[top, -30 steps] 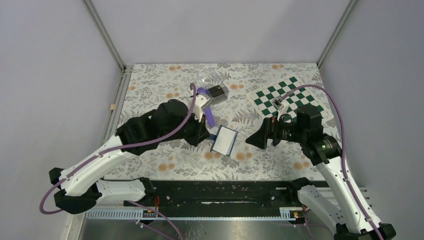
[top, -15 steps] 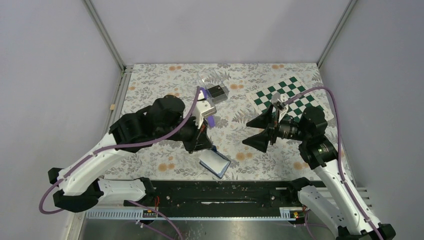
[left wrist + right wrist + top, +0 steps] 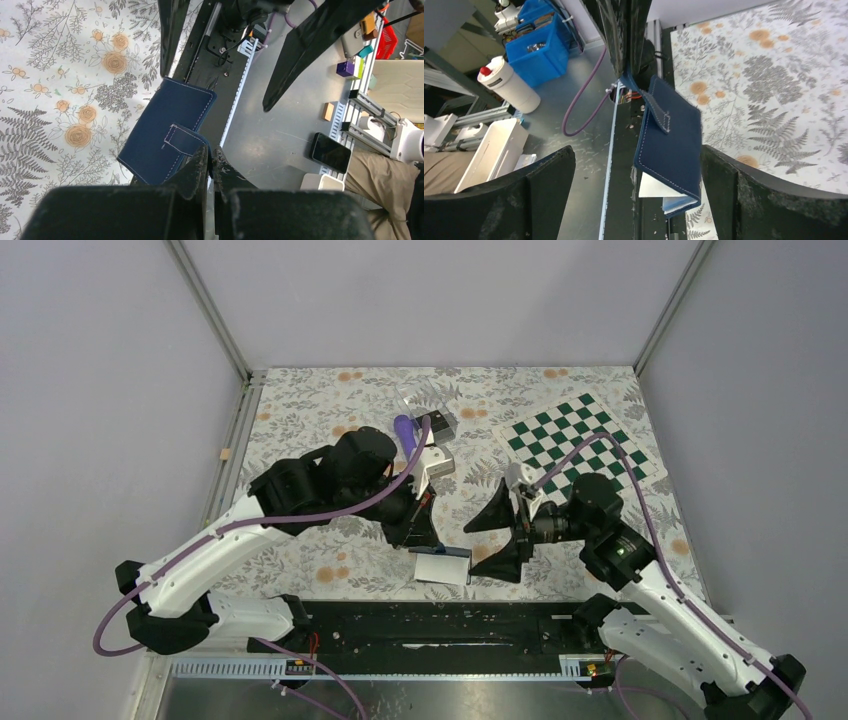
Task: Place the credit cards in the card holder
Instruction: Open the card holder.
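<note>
We saw the left gripper (image 3: 424, 540) pinched shut on the snap tab (image 3: 184, 140) of the small navy blue fold-over card holder (image 3: 161, 134). The wallet hung by that tab at the near edge of the floral-patterned table (image 3: 300, 430), partly over the cloth and partly over the black rail (image 3: 450, 625) in front of the arm bases. From the left wrist we looked onto its stitched navy outside. From above it showed a pale face, and from the right wrist a white sheet and lighter blue lining peeked out at its lower end.

The right gripper (image 3: 473, 551) stood just beside the wallet with its two black fingers (image 3: 543, 186) spread wide, holding nothing. In the right wrist view the wallet appeared between those fingers, touching neither.

The small dark, near-black credit cards (image 3: 438, 423) lay well apart from the wallet, toward the far side of the table at the clear plastic box (image 3: 418, 397), partly hidden by the left wrist; we could not tell how many there were. A green-and-white chequered mat (image 3: 585, 435) lay flat at the far right.
</note>
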You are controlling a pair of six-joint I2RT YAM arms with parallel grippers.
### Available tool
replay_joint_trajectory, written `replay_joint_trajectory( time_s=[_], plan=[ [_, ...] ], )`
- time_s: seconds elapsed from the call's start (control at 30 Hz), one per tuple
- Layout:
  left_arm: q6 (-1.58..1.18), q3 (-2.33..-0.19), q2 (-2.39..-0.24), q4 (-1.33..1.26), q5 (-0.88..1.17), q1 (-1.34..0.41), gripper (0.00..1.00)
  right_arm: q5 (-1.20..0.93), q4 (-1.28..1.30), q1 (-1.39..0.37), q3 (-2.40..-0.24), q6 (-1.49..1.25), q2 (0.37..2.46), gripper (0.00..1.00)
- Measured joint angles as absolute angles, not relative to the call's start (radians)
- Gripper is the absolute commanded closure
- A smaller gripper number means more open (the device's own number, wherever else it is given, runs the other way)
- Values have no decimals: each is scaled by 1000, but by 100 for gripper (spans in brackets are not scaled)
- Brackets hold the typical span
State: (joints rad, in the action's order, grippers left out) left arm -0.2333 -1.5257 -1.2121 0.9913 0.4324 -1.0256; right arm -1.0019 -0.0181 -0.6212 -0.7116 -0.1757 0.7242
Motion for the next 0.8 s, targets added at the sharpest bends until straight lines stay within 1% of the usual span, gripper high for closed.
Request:
replay_joint_trajectory(
  time_s=[0.1, 0.23, 0.3, 0.33, 0.43, 0.47, 0.5, 0.53, 0.6, 0.63, 0.73, 0.8],
  plan=[
    [-246, -1525, -1213, 978, 447, -1026, 100, -954, -40, -697, -670, -178, 730, 3],
    [-264, -1525, -1213, 965, 464, -1026, 100, -865, -55, -802, -649, -171, 771, 10],
    [-270, -1525, -1213, 959, 471, -1026, 100, -813, -60, -857, -649, -161, 804, 20],
    [-271, -1525, -1213, 956, 473, -1026, 100, -783, -59, -883, -649, -154, 820, 28],
    [-276, -1525, -1213, 948, 476, -1026, 100, -687, -45, -945, -654, -128, 859, 73],
    [-279, -1523, -1213, 947, 477, -1026, 100, -634, -22, -964, -669, -121, 880, 85],
    [-281, -1521, -1213, 947, 477, -1026, 98, -624, -19, -966, -672, -121, 884, 97],
    [-281, -1517, -1213, 944, 476, -1026, 90, -595, 5, -970, -689, -116, 895, 100],
    [-283, -1506, -1213, 941, 470, -1024, 70, -544, 48, -975, -731, -115, 913, 100],
    [-282, -1500, -1211, 938, 467, -1023, 63, -513, 65, -976, -749, -120, 916, 100],
    [-295, -1463, -1190, 925, 434, -1014, 55, -426, 89, -976, -780, -149, 908, 100],
    [-308, -1420, -1158, 918, 391, -1004, 47, -372, 109, -976, -788, -184, 896, 100]
  ],
)
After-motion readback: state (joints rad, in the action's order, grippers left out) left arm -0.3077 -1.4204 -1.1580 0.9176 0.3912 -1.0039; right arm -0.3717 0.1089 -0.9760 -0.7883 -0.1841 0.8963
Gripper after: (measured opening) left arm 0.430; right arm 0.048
